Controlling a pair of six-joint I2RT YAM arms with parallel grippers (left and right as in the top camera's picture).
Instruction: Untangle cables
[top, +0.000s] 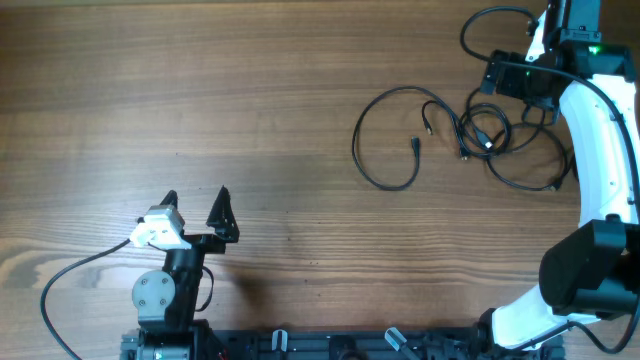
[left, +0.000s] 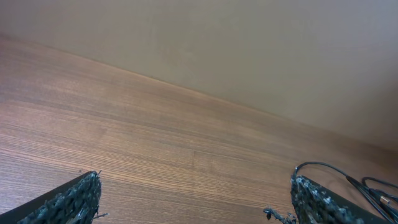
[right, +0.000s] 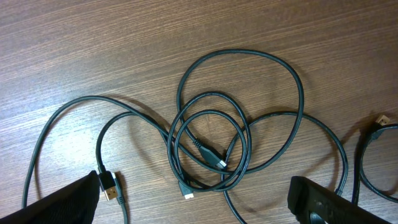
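Right gripper (right: 196, 182): fingers spread wide, holding nothing, poised over the far right of the wooden table (top: 200, 80). The cables (right: 214, 152) lie directly ahead of it, their overlapping coils centred between its fingers and untouched. Seen from overhead, the tangle trails toward table centre as one large loose loop (top: 357, 142). Left gripper (top: 195, 195): also spread and empty, well apart at the near left. Judgement: the right arm is plainly nearer.
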